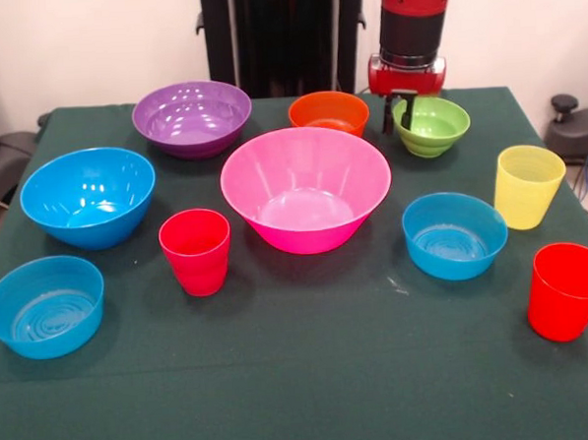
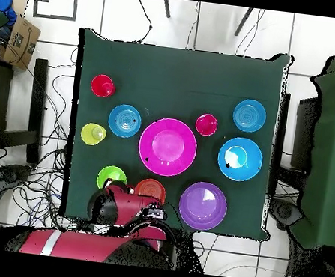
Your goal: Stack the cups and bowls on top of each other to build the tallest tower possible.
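All the cups and bowls stand apart on the green table (image 1: 303, 397); nothing is stacked, so there is no tower. The big pink bowl (image 1: 306, 195) is in the middle, with the purple bowl (image 1: 192, 117) and the small orange bowl (image 1: 329, 113) behind it. Three blue bowls (image 1: 88, 196) (image 1: 44, 304) (image 1: 454, 233) sit left and right. One red cup (image 1: 195, 251) stands left of the pink bowl. The other red cup (image 1: 568, 289) and the yellow cup (image 1: 527, 185) stand at the right. My gripper (image 1: 397, 111) is down at the left rim of the small lime green bowl (image 1: 432, 126).
In the overhead view my red arm (image 2: 105, 206) reaches over the table's bottom edge beside the lime green bowl (image 2: 111, 176) and the orange bowl (image 2: 151, 189). A bare strip of cloth (image 2: 180, 63) runs along the far side. Cables lie on the floor around the table.
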Robot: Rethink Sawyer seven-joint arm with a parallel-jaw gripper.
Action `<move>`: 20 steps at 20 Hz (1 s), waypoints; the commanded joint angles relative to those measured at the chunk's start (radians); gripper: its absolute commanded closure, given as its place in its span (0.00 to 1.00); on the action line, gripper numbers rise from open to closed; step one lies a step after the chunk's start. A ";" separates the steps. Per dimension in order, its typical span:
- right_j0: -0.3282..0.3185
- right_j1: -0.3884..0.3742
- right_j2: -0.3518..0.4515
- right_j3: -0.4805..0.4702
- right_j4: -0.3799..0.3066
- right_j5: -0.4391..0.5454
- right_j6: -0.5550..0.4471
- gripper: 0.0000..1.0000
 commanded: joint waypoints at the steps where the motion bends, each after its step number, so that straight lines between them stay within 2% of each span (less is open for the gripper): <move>1: -0.006 0.033 0.059 -0.062 -0.019 -0.032 0.126 1.00; 11: -0.003 -0.052 0.064 -0.047 0.007 0.041 0.129 1.00; 20: -0.021 -0.111 0.085 -0.073 0.028 0.126 0.112 1.00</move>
